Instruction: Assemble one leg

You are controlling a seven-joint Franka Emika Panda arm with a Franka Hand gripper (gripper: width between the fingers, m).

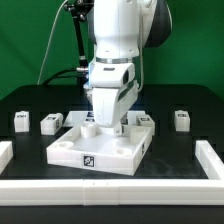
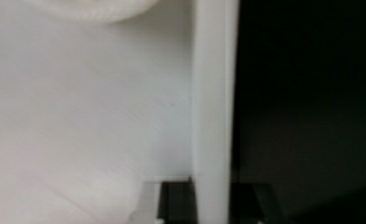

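The white square tabletop (image 1: 108, 148) lies in the middle of the black table, with a marker tag on its front face. My gripper (image 1: 104, 124) is down on its far part. In the wrist view the two dark fingers (image 2: 176, 206) stand on either side of the tabletop's thin white rim (image 2: 212, 100), tight against it, so the gripper (image 2: 214, 206) is shut on that rim. Two legs (image 1: 20, 121) (image 1: 50, 123) stand at the exterior view's left and one leg (image 1: 181, 120) at its right. Another small tagged white piece (image 1: 146, 120) is at the tabletop's far right corner.
A low white wall (image 1: 110, 186) runs along the front of the table, with side pieces at the exterior view's left (image 1: 5, 151) and right (image 1: 210, 155). A green backdrop and cables are behind the arm.
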